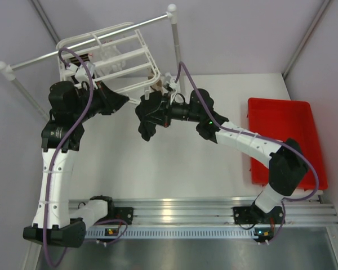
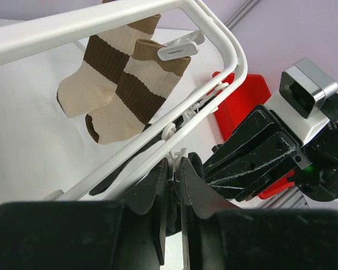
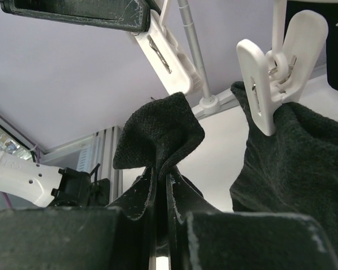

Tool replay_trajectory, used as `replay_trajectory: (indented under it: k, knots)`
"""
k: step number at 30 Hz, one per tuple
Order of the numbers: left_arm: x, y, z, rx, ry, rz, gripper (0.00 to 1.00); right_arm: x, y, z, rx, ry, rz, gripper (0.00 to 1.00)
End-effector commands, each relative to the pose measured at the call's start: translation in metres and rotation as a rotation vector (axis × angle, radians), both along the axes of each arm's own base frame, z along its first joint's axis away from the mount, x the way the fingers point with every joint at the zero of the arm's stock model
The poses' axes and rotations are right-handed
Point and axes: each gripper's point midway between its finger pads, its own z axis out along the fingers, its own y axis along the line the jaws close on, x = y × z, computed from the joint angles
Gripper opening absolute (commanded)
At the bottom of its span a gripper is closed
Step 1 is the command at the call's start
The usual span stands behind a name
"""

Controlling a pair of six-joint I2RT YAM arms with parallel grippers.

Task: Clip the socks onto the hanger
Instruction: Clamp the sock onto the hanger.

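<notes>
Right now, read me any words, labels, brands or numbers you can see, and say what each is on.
None can be read: the hanger, the striped socks, the black socks, the clips and the red bin show no writing.

Lying flat at the right edge of the white table [image 1: 158, 169], long side along that edge: a red plastic tray [image 1: 287, 126]. Spanning the far left corner, raised on an upright post [image 1: 175, 42]: a grey metal rail [image 1: 34, 56] with white ball ends. Running along the near edge: a ribbed aluminium track [image 1: 186, 211].
</notes>
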Motion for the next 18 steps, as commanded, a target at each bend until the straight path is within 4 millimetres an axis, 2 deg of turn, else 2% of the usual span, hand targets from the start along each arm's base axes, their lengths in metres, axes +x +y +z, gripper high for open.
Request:
replay_trajectory:
  k: [1, 13, 18]
  knots:
    - [-0.004, -0.004, 0.010, -0.021, -0.028, -0.024, 0.00, 0.000, -0.011, 0.030, 0.066, -0.070, -0.002, 0.00]
    - [-0.006, -0.008, 0.010, -0.019, -0.029, -0.056, 0.00, 0.008, -0.013, 0.034, 0.081, -0.061, -0.003, 0.00]
    - [-0.008, -0.010, 0.007, -0.019, -0.017, -0.073, 0.00, 0.010, -0.011, 0.045, 0.097, -0.079, -0.004, 0.00]
